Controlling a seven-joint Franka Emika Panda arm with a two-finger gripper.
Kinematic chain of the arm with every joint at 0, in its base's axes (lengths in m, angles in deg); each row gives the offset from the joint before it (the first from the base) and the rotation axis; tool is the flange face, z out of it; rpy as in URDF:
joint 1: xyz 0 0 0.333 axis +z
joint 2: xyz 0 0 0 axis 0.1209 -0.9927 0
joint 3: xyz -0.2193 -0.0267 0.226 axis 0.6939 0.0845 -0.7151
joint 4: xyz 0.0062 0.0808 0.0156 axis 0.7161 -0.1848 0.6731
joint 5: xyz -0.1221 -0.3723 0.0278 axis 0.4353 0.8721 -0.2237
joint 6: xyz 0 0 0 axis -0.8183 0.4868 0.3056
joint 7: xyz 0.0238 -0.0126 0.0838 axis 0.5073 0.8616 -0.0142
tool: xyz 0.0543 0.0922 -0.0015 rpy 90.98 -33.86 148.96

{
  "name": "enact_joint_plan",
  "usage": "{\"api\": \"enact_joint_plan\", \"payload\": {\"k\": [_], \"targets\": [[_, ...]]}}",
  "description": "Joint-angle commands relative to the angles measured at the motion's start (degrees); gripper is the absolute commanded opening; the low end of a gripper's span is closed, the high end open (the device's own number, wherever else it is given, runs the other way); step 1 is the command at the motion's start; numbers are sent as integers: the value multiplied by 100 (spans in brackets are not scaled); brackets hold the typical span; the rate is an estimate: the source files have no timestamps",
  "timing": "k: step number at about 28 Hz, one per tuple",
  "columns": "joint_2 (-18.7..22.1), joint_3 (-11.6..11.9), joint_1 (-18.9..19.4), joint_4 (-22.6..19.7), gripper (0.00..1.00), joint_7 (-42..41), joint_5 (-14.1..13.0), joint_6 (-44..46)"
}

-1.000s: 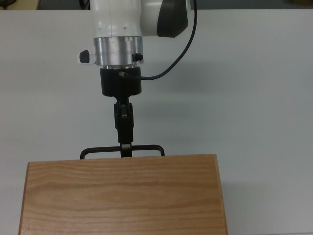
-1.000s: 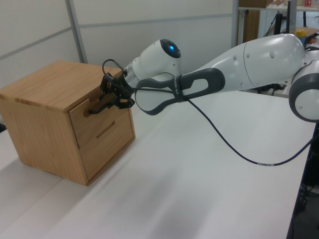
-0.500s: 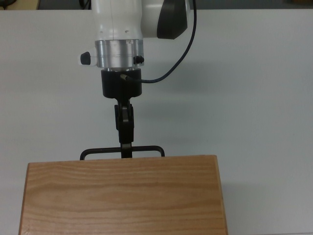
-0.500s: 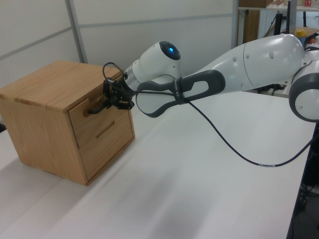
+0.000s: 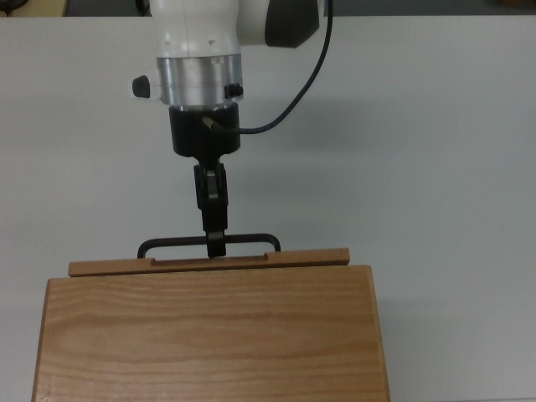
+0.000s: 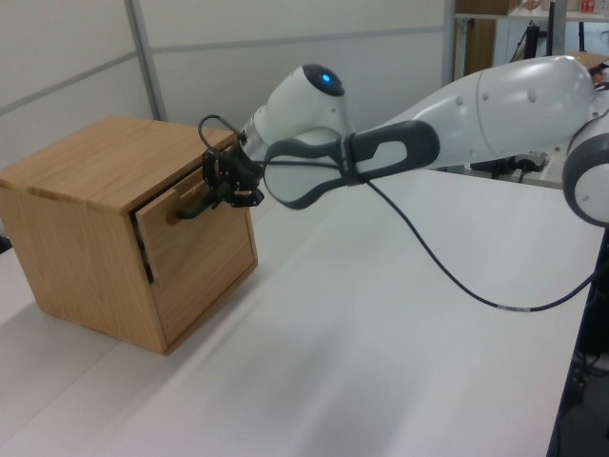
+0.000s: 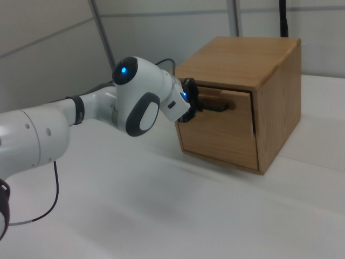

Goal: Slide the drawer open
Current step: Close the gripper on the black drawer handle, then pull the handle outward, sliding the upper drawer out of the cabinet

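The drawer (image 5: 310, 256) is the light wood upper drawer of a wooden cabinet (image 5: 209, 335). In the top view its front panel shows as a narrow strip sticking out past the cabinet's top slab. A thin black U-shaped handle (image 5: 172, 244) stands off the panel. My gripper (image 5: 216, 243) is shut on the middle of the handle bar. The left view has the drawer front (image 6: 166, 228) a little proud of the cabinet, with the gripper (image 6: 221, 193) on the handle (image 6: 190, 208). In the right view, a dark gap shows beside the drawer front (image 7: 226, 116).
The cabinet sits on a white table (image 5: 435, 167). My white arm (image 6: 476, 105) reaches across the table toward the cabinet, with a black cable (image 6: 447, 276) hanging from it. Grey wall panels stand behind the cabinet in the left view.
My gripper has pulled back from the cabinet with the handle in it. The drawer front has slid out from under the top slab, where before only the handle showed.
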Motion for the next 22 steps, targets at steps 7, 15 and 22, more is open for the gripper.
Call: {"api": "enact_joint_plan", "payload": {"k": [7,15,22], "targets": [[1083,-13,-94,-268,0,-117,83,1369],[1443,4,-120,-304,0,-196,188,2407],[1321,4,-199,-242,20,-179,188,2337]]}}
